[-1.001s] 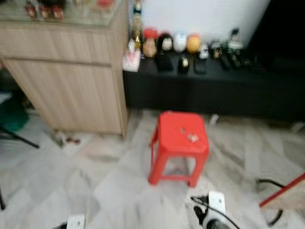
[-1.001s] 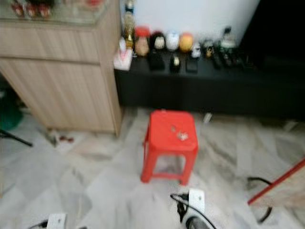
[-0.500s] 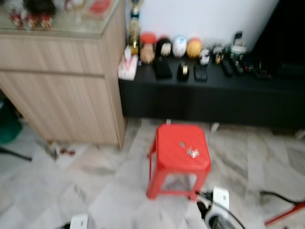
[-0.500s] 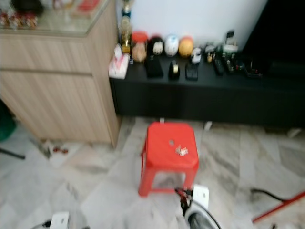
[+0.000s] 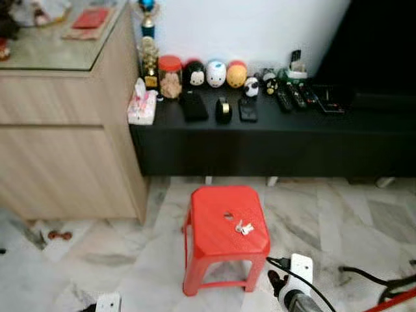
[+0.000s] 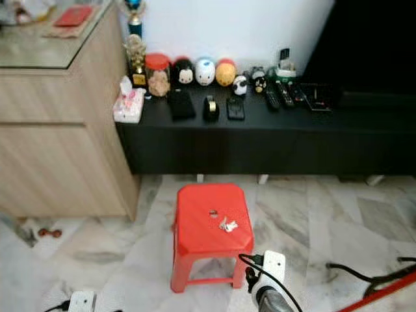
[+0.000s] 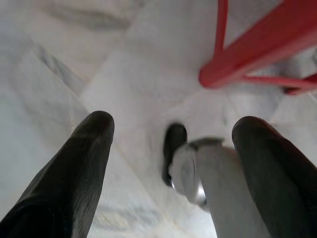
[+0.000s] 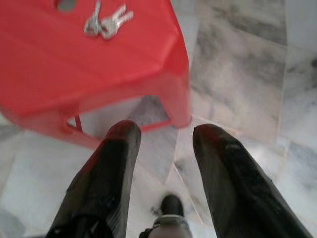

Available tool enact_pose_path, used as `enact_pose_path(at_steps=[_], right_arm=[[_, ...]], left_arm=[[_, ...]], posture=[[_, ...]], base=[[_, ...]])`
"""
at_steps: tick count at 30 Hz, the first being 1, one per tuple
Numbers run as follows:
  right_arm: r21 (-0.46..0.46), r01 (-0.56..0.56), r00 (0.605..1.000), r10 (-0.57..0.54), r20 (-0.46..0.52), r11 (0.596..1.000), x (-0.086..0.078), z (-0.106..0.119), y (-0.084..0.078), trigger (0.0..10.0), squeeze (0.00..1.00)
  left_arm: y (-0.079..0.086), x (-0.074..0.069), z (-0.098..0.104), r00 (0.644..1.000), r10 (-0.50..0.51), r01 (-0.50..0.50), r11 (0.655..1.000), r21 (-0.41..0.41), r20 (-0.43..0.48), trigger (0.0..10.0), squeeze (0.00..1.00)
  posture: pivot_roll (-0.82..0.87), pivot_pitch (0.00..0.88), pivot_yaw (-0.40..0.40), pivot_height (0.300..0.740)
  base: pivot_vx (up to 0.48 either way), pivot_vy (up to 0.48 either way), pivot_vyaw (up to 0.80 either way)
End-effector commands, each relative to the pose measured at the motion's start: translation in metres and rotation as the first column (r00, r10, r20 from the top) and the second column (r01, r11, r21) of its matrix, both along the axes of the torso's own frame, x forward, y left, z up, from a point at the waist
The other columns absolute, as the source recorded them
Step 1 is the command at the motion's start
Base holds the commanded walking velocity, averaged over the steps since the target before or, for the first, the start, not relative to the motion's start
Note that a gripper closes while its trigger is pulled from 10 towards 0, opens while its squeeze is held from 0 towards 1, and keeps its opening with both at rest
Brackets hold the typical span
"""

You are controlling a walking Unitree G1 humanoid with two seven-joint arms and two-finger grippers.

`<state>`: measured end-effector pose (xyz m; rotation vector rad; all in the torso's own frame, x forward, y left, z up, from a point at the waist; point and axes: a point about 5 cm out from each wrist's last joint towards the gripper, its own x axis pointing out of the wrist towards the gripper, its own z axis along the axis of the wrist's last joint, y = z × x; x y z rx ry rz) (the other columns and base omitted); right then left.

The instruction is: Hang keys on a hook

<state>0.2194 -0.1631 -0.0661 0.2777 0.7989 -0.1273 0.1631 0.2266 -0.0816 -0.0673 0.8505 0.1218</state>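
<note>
Keys (image 5: 244, 227): small silver bunch lying flat on top of red plastic stool (image 5: 221, 244), just right of the round hole in its seat. Stool stands on pale marbled floor (image 5: 338, 214), near the middle of the scene.

Right gripper (image 8: 163, 163): fingers spread apart, holding nothing, hanging low over the floor beside the stool's near right corner; keys lie on the seat beyond it, well apart from the fingertips.

Left gripper (image 7: 171, 144): fingers spread wide, holding nothing, hanging above the floor near a stool leg.

Black low bench (image 5: 273, 133): against the far wall, bearing round figurines (image 5: 216, 73), a red-lidded jar (image 5: 170, 76), remotes (image 5: 289, 97) and dark small items.

Wooden cabinet (image 5: 65, 149): far left, glass-topped. Tissue pack (image 5: 142, 107) on the bench's left end, beside the cabinet.
</note>
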Motion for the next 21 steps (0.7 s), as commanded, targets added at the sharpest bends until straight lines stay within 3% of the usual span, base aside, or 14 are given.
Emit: enact_pose_path(at_steps=[1, 5, 12, 21], right_arm=[[-0.026, 0.010, 1.000, -0.010, 0.001, 1.000, -0.002, 0.000, -0.011, 10.0, 0.00], [-0.035, -0.018, 0.999, 0.019, 0.029, 0.999, 0.003, 0.003, -0.009, 10.0, 0.00], [-0.046, -0.050, 0.998, 0.052, 0.041, 0.998, 0.005, 0.004, -0.007, 10.0, 0.00], [-0.049, -0.067, 0.996, 0.070, 0.064, 0.997, 0.008, 0.007, -0.007, 10.0, 0.00]], left_arm=[[-0.007, -0.011, -0.007, 0.999, -0.013, 0.012, 1.000, -0.017, -0.043, 10.0, 0.00], [-0.007, -0.011, -0.007, 0.999, -0.016, 0.015, 1.000, -0.016, -0.042, 10.0, 0.00], [-0.008, -0.011, -0.007, 0.999, -0.017, 0.017, 1.000, -0.013, -0.040, 10.0, 0.00], [-0.009, -0.010, -0.007, 0.999, -0.019, 0.018, 1.000, -0.019, -0.040, 10.0, 0.00]], posture=[[0.13, 0.086, -0.062, 0.740], [0.13, 0.075, -0.061, 0.740], [0.13, 0.071, -0.063, 0.740], [0.12, 0.087, -0.066, 0.740]], base=[[0.319, 0.000, 0.00], [0.311, 0.000, 0.00], [0.000, 0.000, 0.69], [0.000, 0.000, 0.05]])
